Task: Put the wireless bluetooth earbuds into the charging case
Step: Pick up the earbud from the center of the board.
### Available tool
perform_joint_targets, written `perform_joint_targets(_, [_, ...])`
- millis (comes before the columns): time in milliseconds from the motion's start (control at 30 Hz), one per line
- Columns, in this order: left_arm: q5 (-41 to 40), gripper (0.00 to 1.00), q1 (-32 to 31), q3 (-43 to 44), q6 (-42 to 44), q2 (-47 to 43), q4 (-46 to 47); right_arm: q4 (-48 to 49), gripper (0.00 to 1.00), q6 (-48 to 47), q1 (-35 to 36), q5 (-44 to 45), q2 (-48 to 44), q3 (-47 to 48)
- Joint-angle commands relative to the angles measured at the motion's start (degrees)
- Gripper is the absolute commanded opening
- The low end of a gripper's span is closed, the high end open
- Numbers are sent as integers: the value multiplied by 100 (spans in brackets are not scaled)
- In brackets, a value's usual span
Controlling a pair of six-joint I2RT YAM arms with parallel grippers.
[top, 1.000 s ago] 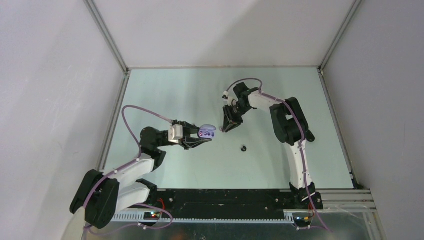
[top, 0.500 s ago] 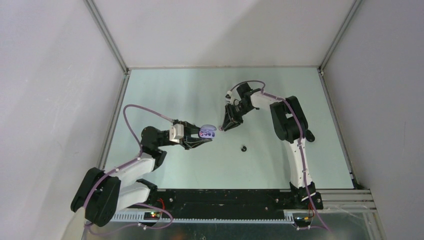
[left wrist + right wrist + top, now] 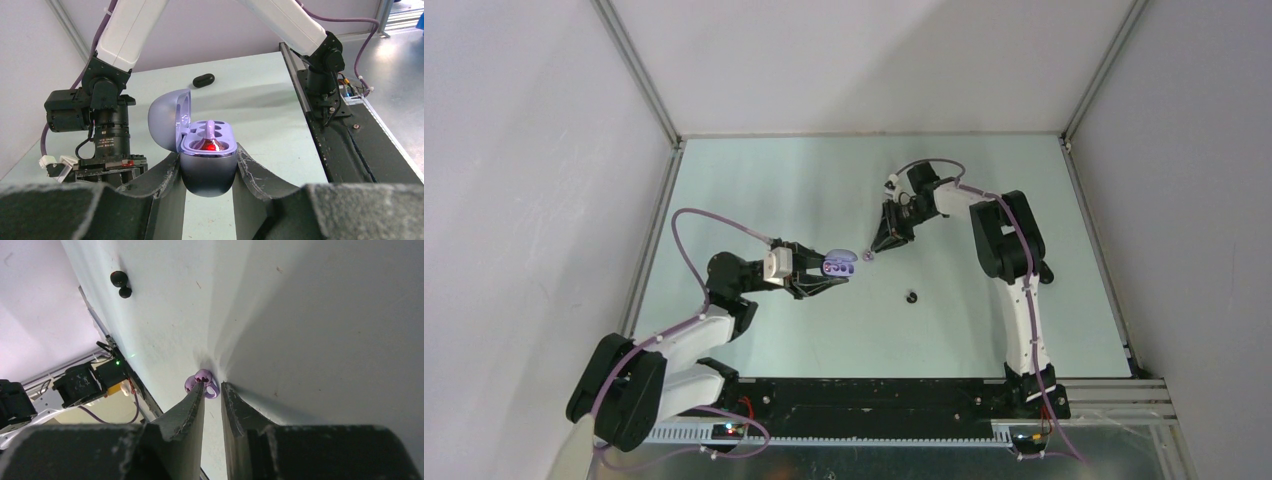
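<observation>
My left gripper (image 3: 208, 161) is shut on the rounded bottom of the purple charging case (image 3: 207, 150), holding it above the table with its lid swung open to the left. A red light glows in its near socket. From above, the case (image 3: 837, 265) sits at the left gripper (image 3: 830, 273) tips. My right gripper (image 3: 212, 386) points down at the table, jaws a narrow gap apart. A glossy purple earbud (image 3: 202, 382) lies at its tips, touching the left finger, part of it in the gap. A black earbud (image 3: 911, 296) lies on the table nearer the bases.
The right arm's wrist and camera (image 3: 107, 130) hang close beside the held case. A closed black case (image 3: 203, 80) lies beyond the held case in the left wrist view. Metal frame rails (image 3: 649, 225) border the table, and a black base rail (image 3: 874, 400) runs along its near edge.
The right gripper's jaws have narrowed beside the purple earbud, and its wrist has shifted slightly right and farther back. The left arm and case have stayed still.
</observation>
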Motion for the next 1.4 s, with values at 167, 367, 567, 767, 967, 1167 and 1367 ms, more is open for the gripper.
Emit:
perform_joint_targets(167, [82, 0, 34, 55, 95, -119, 257, 541, 23, 202, -19, 262, -831, -1056])
perform_joint_targets(367, [88, 0, 34, 58, 104, -130, 246, 1114, 22, 584, 45, 554, -1180, -1812])
perform_joint_targets(567, [84, 0, 34, 77, 98, -114, 233, 1473, 22, 962, -31, 510, -877, -1743])
perform_joint_targets(767, [87, 0, 40, 79, 97, -102, 212, 1372, 23, 1000, 106, 498, -640, -1498])
perform_joint_targets(967, [86, 0, 56, 77, 113, -106, 188, 1371, 23, 1032, 192, 509, -536, -1420])
perform_joint_targets(1167, [84, 0, 55, 78, 114, -96, 191, 1396, 22, 1046, 76, 433, -471, -1393])
perform_joint_targets(1367, [88, 0, 61, 81, 119, -71, 188, 1386, 22, 1031, 77, 349, -411, -1295])
